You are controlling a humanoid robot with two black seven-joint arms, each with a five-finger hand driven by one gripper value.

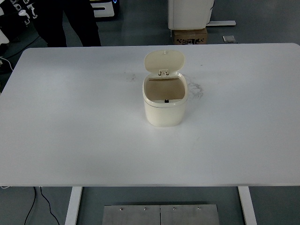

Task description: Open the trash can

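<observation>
Trash can (164,105) open, near the middle of the white surface (70,126).
Its cream lid (164,61) stands tilted up at the far rim, hinged there, showing the inside. Neither robot hand is in view, so the fingers' state cannot be told.

White table (70,117) carries one cream trash can (163,112); lid (164,61) raised.
</observation>
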